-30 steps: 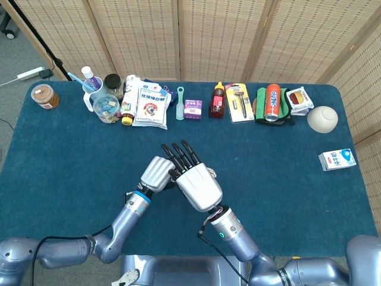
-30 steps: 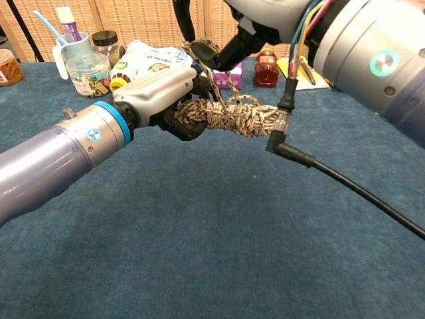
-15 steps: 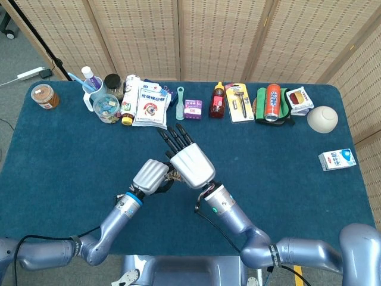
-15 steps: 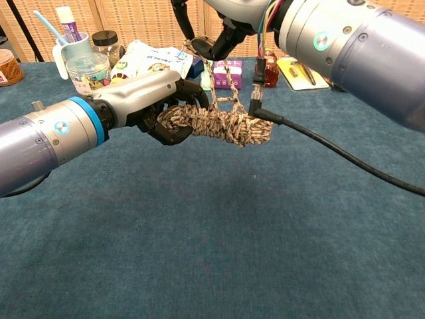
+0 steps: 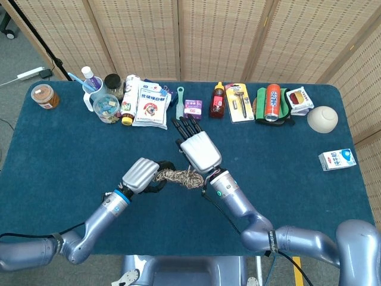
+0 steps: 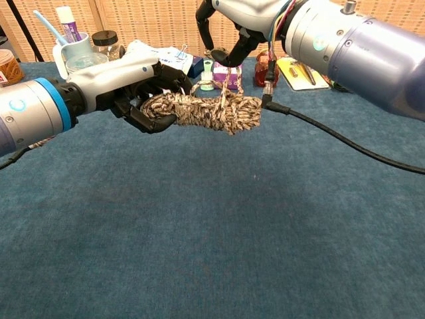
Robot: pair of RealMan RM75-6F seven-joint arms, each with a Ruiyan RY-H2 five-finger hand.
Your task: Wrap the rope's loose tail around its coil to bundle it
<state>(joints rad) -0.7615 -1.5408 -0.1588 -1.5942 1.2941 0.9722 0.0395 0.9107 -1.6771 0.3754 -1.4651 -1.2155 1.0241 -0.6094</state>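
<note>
head view high above looking down, chest view low and close, both share table (image 5: 53, 155)

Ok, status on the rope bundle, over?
Left hand grips one end of the rope coil, held above the table. Right hand pinches the loose tail above the coil. Nothing in the way.

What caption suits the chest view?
Left hand holds the rope coil aloft; right hand pinches its tail above.
</note>
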